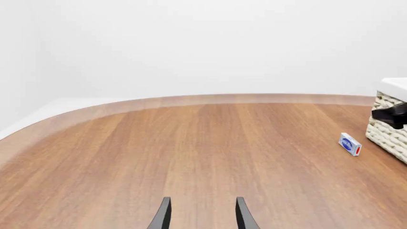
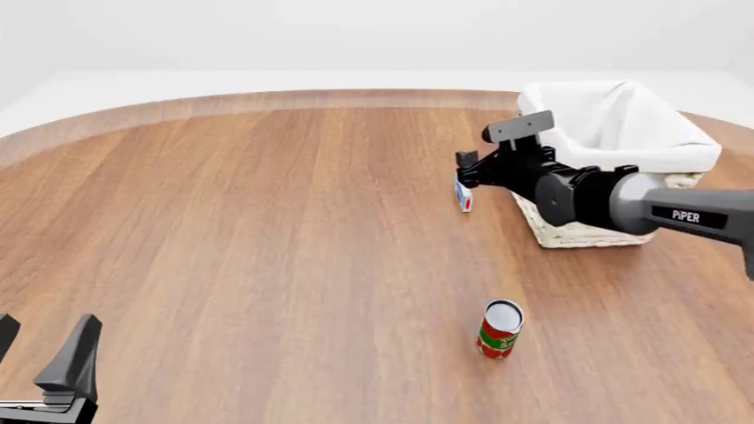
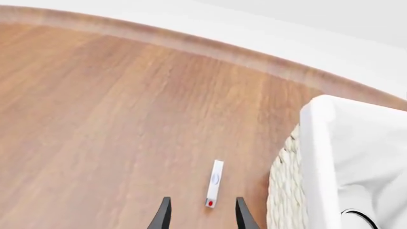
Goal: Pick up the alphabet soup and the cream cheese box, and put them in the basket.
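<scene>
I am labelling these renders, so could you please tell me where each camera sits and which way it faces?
Front: fixed above and behind the arms, facing forward over the table; both arms show.
Left wrist: behind the open left gripper, facing bare tabletop.
Right wrist: behind the open right gripper, facing down.
All three share the cream cheese box and basket.

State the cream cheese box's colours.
Blue and white with a red patch; the cream cheese box shows best in the left wrist view.

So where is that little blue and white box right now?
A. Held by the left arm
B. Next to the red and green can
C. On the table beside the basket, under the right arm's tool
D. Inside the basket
C: the box stands on the table beside the basket, with the right tool open just above it.
</scene>
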You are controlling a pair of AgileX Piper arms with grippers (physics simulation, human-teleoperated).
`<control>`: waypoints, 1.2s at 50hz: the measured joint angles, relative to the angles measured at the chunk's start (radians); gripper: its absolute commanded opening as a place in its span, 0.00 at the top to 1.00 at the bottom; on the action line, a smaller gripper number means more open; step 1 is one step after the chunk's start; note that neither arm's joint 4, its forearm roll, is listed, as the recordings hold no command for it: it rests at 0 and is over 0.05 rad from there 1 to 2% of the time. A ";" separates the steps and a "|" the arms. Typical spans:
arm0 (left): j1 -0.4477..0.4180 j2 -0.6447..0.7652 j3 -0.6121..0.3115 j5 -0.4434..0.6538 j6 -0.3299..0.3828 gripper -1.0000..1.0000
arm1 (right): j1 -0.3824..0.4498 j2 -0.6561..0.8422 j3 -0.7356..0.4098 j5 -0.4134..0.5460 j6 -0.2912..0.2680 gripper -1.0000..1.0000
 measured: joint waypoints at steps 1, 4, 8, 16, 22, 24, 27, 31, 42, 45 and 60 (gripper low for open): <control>0.000 0.000 0.000 0.000 0.000 0.00 | -0.001 0.005 -0.005 0.002 0.000 0.00; 0.000 0.000 0.000 0.000 0.000 0.00 | -0.003 0.019 -0.020 0.006 -0.001 0.00; 0.000 0.000 0.000 0.000 0.000 0.00 | -0.006 0.038 -0.040 0.013 -0.001 0.00; 0.000 0.000 0.000 0.000 0.000 0.00 | -0.008 0.079 -0.085 0.028 0.001 0.00; 0.000 0.000 0.000 0.000 0.000 0.00 | -0.006 0.111 -0.121 0.041 0.006 0.00; 0.000 0.000 0.000 0.000 0.000 0.00 | -0.005 0.121 -0.132 0.045 0.008 0.00; 0.000 0.000 0.000 0.000 0.000 0.00 | -0.004 0.136 -0.148 0.050 0.011 0.00; 0.000 0.000 0.000 0.000 0.000 0.00 | -0.004 0.157 -0.170 0.057 0.015 0.00; 0.000 0.000 0.000 0.000 0.000 0.00 | -0.011 0.215 -0.225 0.072 0.029 0.00; 0.000 0.000 0.000 0.000 0.000 0.00 | -0.014 0.230 -0.237 0.075 0.033 0.00; 0.000 0.000 0.000 0.000 0.000 0.00 | -0.027 0.293 -0.279 0.085 0.052 0.00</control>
